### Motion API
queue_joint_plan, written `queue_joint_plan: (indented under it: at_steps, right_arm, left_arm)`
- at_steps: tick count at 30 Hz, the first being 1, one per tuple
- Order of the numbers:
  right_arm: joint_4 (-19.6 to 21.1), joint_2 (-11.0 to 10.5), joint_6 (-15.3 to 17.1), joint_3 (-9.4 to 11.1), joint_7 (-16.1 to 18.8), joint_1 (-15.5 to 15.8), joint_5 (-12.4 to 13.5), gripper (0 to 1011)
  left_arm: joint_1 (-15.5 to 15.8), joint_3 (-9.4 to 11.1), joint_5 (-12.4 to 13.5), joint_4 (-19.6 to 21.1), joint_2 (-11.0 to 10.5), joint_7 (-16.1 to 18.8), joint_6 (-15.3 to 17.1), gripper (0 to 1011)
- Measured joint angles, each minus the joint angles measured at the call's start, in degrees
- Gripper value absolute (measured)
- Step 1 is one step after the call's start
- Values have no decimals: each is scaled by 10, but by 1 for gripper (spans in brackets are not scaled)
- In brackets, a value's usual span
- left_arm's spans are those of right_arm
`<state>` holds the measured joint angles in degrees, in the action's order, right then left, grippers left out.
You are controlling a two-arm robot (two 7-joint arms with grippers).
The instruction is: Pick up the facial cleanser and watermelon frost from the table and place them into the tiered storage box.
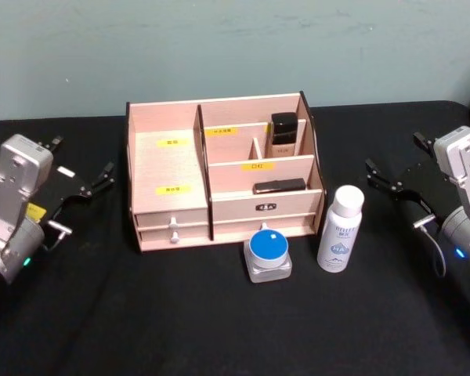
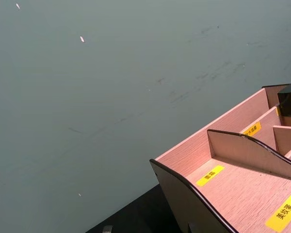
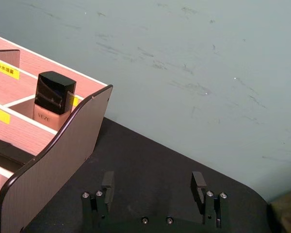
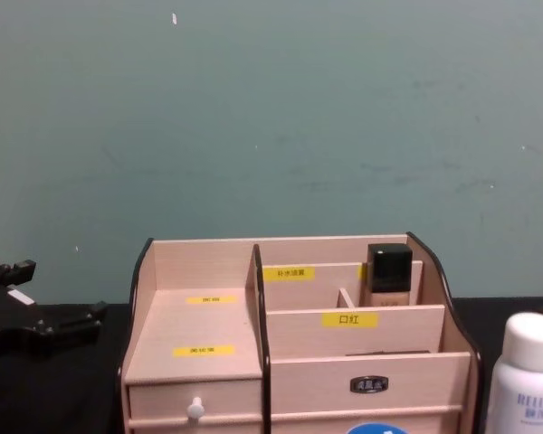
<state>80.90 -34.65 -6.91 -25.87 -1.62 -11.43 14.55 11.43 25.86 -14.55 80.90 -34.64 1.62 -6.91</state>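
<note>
Tiered storage box [image 1: 164, 121], pale wood with dark curved side panels, yellow labels and small knobbed drawers, stands mid-way across a black table [image 1: 141, 321] before a plain teal wall [image 1: 219, 47]; one label [image 4: 350, 319] reads 口红; a dark-capped bottle [image 3: 52, 97] in its back right compartment reads VEZE; the white facial cleanser [image 1: 341, 229] stands just beside its right front corner; a blue-lidded jar [image 1: 268, 252], probably the watermelon frost, sits just in front; left gripper [image 1: 95, 182], well to its left, appears spread; right gripper [image 3: 153, 182], well to its right, has fingers apart.
</note>
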Motion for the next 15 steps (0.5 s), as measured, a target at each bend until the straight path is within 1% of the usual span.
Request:
queue_joint_plan:
  at_steps: [15]
  right_arm:
    - [0,0,0,0,0,0,0,1007]
  left_arm:
    - [0,0,0,0,0,0,0,1009]
